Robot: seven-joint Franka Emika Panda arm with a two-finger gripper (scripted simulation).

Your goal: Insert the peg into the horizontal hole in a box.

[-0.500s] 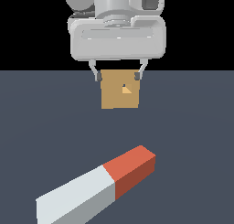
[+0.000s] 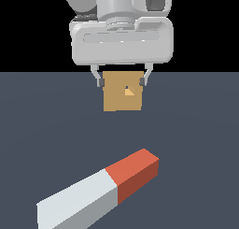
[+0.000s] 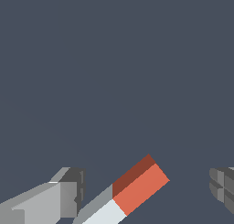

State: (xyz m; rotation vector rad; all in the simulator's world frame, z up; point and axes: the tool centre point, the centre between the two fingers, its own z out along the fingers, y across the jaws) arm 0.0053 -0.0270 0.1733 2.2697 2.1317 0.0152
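Observation:
The peg [image 2: 100, 190] lies flat on the dark floor in the exterior view, its pale grey part toward that view's left and its red-orange end toward the right. In the wrist view the peg [image 3: 130, 191] shows between the two fingers, below them. The tan box [image 2: 122, 97] stands behind, its small hole [image 2: 127, 90] near the middle of its face. My gripper [image 2: 121, 81] hangs high above the floor, in front of the box's top edge, open and empty. Its fingers [image 3: 68, 193] are spread wide apart.
Only the dark grey floor [image 2: 196, 139] surrounds the peg and box. No other objects show.
The gripper has come lower and nearer the camera, looking larger now. Peg and box have not moved.

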